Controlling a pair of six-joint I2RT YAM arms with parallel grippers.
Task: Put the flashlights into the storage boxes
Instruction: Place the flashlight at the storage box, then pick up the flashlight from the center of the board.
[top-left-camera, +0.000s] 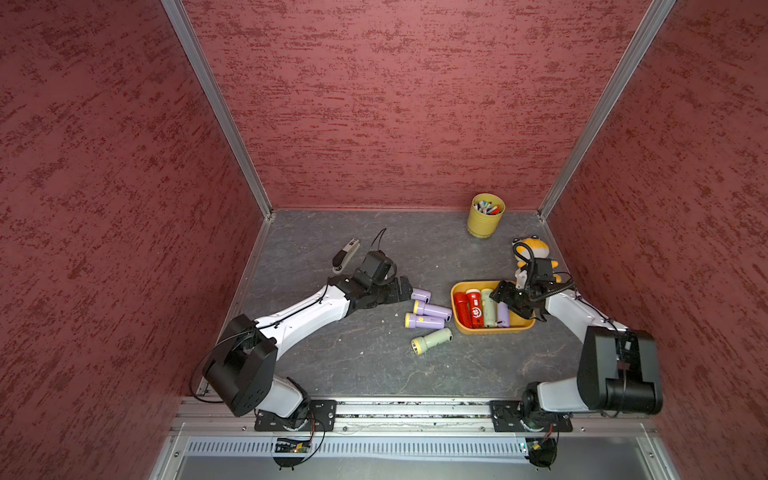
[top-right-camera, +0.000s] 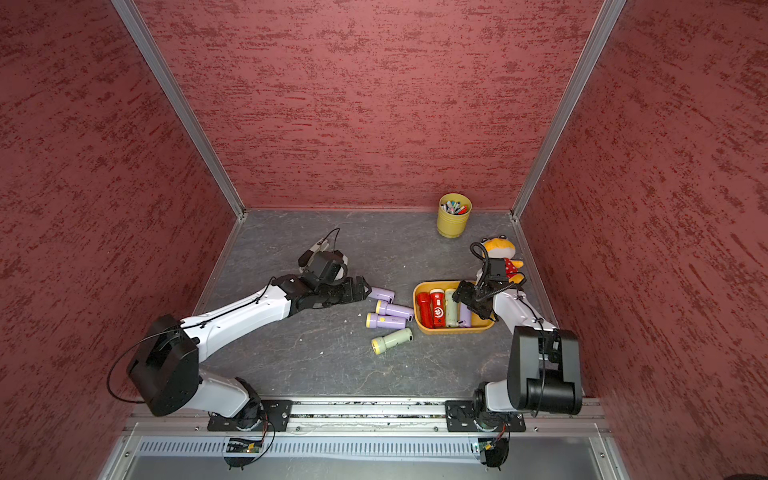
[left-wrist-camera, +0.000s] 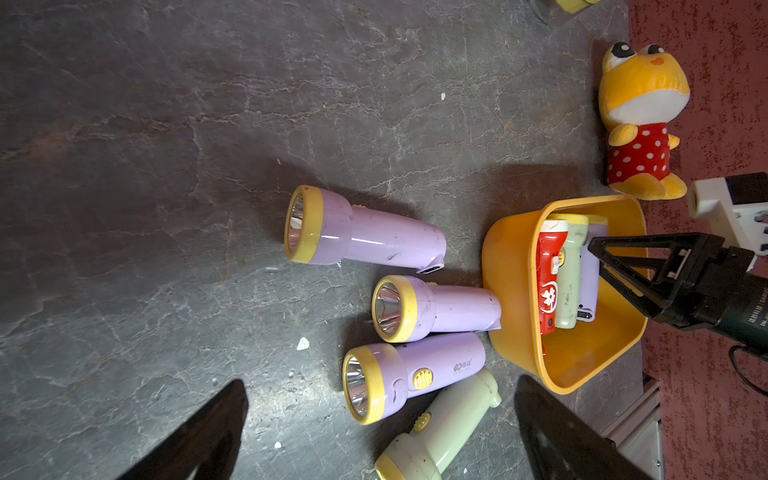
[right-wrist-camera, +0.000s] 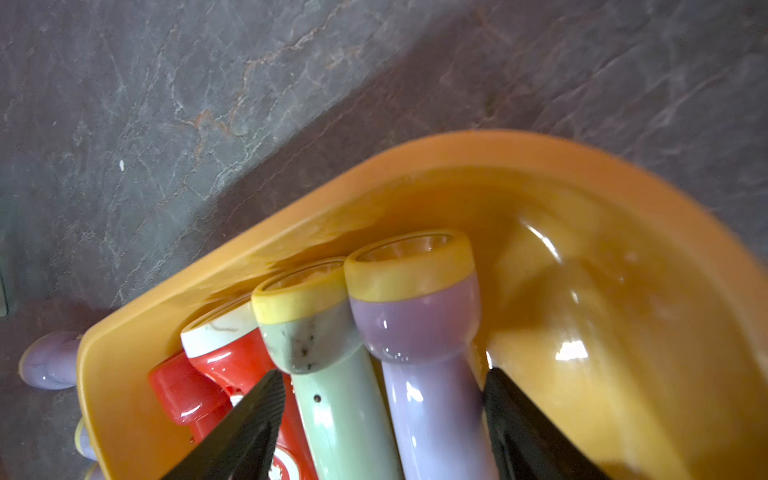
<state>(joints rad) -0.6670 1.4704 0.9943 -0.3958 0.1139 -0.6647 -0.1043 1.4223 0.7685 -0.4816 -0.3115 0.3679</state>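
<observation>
1. Right gripper (right-wrist-camera: 384, 374) spread, released, above lilac flashlight (right-wrist-camera: 415, 328) in tray (top-left-camera: 490, 331); lift straight up, clear of rim.
2. Left gripper (left-wrist-camera: 381, 380) spread, empty; centre on one loose flashlight (top-left-camera: 428, 322) body before clenching.
3. Counted: four in tray, four loose just beside it.
4. Red textured walls (top-left-camera: 374, 104) on three sides; grey marbled floor (top-left-camera: 374, 365), flat, few white specks (left-wrist-camera: 303, 343).

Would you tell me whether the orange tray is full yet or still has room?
Partly full: the orange tray holds four flashlights side by side, with bare floor left beside the lilac one.
</observation>
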